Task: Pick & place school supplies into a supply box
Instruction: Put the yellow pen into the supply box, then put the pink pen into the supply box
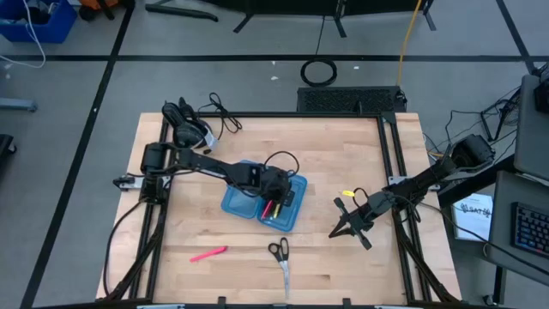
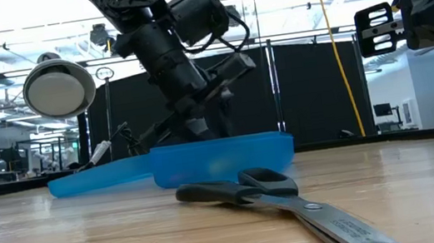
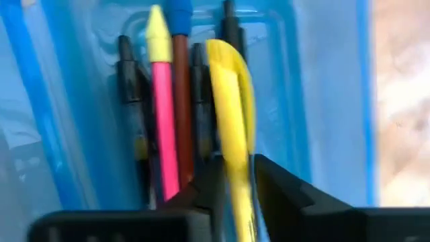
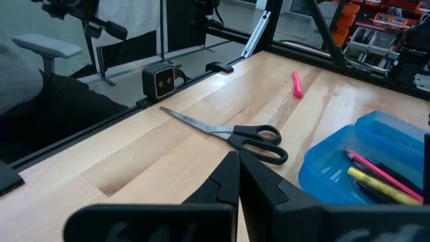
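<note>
Placing a yellow pen point(image 3: 232, 121) into the box point(image 1: 238, 202): left gripper point(image 3: 235, 185) jaws pinch it over the tray; release low, alongside the pens inside. Right gripper point(image 1: 352, 225) waits, jaws closed, empty.

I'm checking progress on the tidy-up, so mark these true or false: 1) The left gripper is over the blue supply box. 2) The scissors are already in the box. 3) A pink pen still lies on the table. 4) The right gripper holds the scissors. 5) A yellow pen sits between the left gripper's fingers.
1) True: the left gripper is over the supply box.
2) False: the scissors lie on the table, in front of the box.
3) True: a pink pen lies on the wood, apart from the box.
4) False: the right gripper is shut with nothing in it, beside the box.
5) True: the yellow pen runs between its fingers.
</note>
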You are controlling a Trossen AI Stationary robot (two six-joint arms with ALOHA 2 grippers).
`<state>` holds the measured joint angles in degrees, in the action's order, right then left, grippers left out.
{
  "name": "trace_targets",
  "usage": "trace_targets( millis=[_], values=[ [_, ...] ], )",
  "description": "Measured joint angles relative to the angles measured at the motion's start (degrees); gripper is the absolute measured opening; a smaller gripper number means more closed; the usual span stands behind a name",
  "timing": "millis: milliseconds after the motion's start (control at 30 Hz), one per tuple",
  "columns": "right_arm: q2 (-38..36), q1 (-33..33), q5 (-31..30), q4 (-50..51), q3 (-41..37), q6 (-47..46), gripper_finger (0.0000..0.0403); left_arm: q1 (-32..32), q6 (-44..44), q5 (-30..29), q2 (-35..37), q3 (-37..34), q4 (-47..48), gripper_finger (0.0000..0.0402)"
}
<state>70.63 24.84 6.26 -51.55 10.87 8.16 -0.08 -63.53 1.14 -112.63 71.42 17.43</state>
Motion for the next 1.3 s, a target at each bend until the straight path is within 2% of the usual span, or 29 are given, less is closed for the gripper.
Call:
trace_targets(
  millis=[133, 233, 367, 500, 567, 667, 800, 900, 1000, 1100, 1167, 1300],
  values=[
    [0.00, 0.00, 0.00, -0.23, 0.00, 0.00, 0.0000, -0.20, 1.07, 1.42, 1.03, 0.01, -0.78, 0.0143],
    [0.00, 0.00, 0.00, -0.46, 0.02, -0.02, 0.0000, -0.37, 3.80, 1.27, 2.15, 1.00, -0.85, 0.0173],
    [0.00, 0.00, 0.00, 0.04, 0.08, -0.02, 0.0000, -0.68, 11.67, 6.85, 5.94, 4.98, 3.35, 0.0182],
    [0.00, 0.00, 0.02, 0.24, 0.07, -0.02, 0.0000, -5.01, 18.15, 14.38, 13.49, 9.18, 15.05, 0.0166],
    [0.00, 0.00, 0.02, 0.50, 0.11, -0.04, 0.0000, -9.34, 19.47, 11.84, 17.52, 9.96, 23.02, 0.0154],
    [0.00, 0.00, 0.02, 1.14, 0.09, -0.04, 0.0000, -18.20, 17.95, 0.81, 22.63, 8.45, 30.81, 0.0137],
    [0.00, 0.00, 0.02, 1.65, 0.09, -0.84, 0.0000, -30.87, 7.36, -13.92, 25.98, 3.85, 33.67, 0.0127],
    [0.00, 0.00, -0.02, 1.67, 0.09, -1.31, 0.0000, -37.76, -1.94, -21.37, 26.52, 0.03, 33.51, 0.0132],
    [0.00, 0.00, -0.04, 1.19, 0.09, -1.30, 0.0000, -42.15, -10.21, -22.49, 26.28, -4.74, 33.37, 0.0148],
    [0.00, 0.00, -0.07, 0.40, 0.09, -1.31, 0.0000, -44.00, -16.73, -19.91, 24.99, -9.31, 31.53, 0.0172],
    [0.00, 0.00, -0.07, -0.07, 0.09, -1.29, 0.0000, -44.99, -17.07, -17.89, 23.70, -11.70, 30.09, 0.0191],
    [0.00, 0.00, -0.15, -0.26, 0.09, -1.31, 0.0000, -45.49, -9.42, -11.74, 19.51, -14.83, 24.09, 0.0222]
  ],
)
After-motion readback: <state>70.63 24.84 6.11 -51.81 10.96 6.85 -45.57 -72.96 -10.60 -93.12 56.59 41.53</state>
